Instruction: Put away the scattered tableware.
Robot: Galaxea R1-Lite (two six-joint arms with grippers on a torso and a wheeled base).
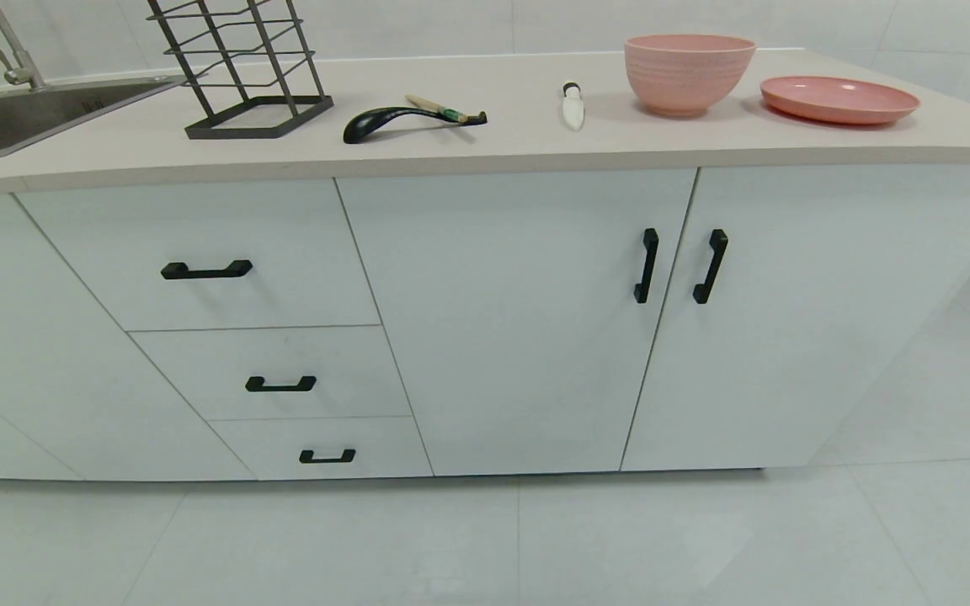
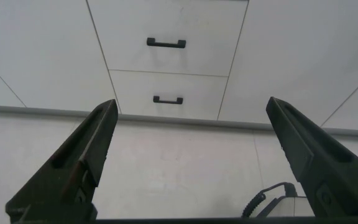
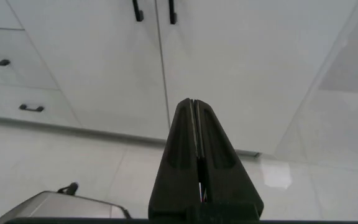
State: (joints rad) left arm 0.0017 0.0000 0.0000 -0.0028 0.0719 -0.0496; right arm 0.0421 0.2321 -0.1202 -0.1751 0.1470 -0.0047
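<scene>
On the beige counter (image 1: 502, 143) lie the scattered pieces. A black ladle-like spoon (image 1: 384, 123) rests near the middle, with a wooden-handled utensil (image 1: 439, 108) just behind it. To the right lies a small white knife (image 1: 572, 106), then a pink bowl (image 1: 689, 72) and a pink plate (image 1: 839, 98). A dark wire rack (image 1: 241, 63) stands at the left. My left gripper (image 2: 191, 118) hangs open low before the drawers (image 2: 166, 43), nothing between its fingers. My right gripper (image 3: 195, 115) is shut and empty, facing the cabinet doors (image 3: 154, 37).
A steel sink (image 1: 22, 114) with a tap is set into the counter's far left. Below are three white drawers (image 1: 207, 269) with black handles and two cabinet doors (image 1: 679, 265), all closed. Pale floor tiles (image 1: 485, 539) spread in front of the cabinet.
</scene>
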